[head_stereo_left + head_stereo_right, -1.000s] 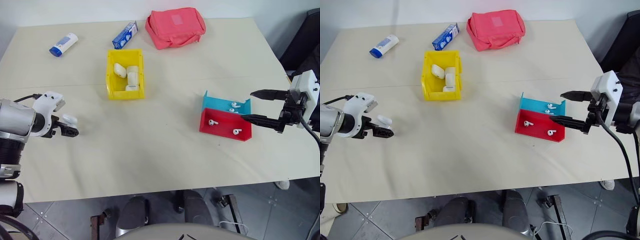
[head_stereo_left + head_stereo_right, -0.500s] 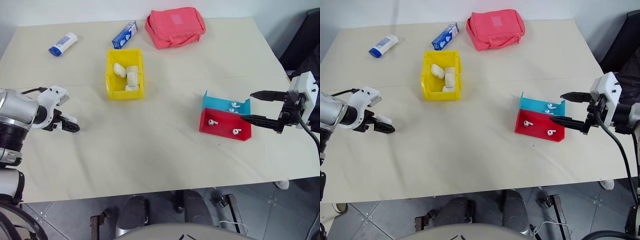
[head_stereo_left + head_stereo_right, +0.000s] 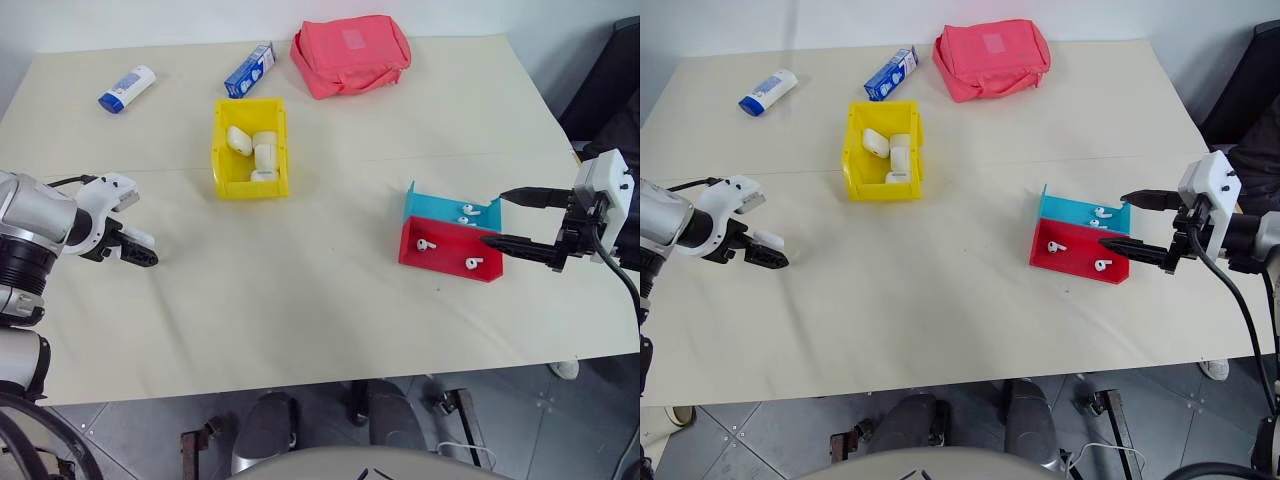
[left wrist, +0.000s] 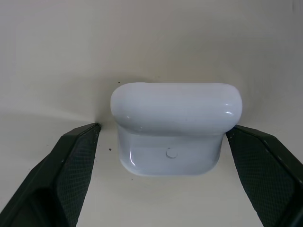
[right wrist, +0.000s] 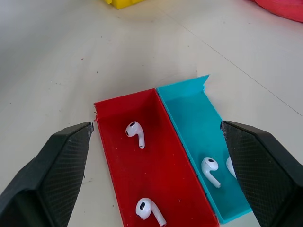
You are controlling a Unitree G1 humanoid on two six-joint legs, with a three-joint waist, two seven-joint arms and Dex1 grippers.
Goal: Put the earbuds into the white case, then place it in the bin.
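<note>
The white case (image 4: 176,127) lies on the table with its lid shut, between the spread fingers (image 4: 71,161) of my left gripper (image 3: 138,250), which points down at it. A gap shows beside the case, so the gripper is open and grips nothing. At the right, several earbuds lie in two trays: two in the red one (image 5: 135,134) and others in the teal one (image 5: 210,170). My right gripper (image 3: 494,218) hangs open over the right edge of those trays. The yellow bin (image 3: 217,150) stands at the back left of centre and holds several white cases.
The red tray (image 3: 445,270) and teal tray (image 3: 440,205) sit side by side at the right. At the far edge lie a pink pouch (image 3: 350,52), a blue box (image 3: 250,69) and a white-and-blue tube (image 3: 127,88).
My left hand has turned and shifted over the white case, which lay in sight beside it a second ago and now sits between its fingers. The right gripper has shifted slightly.
</note>
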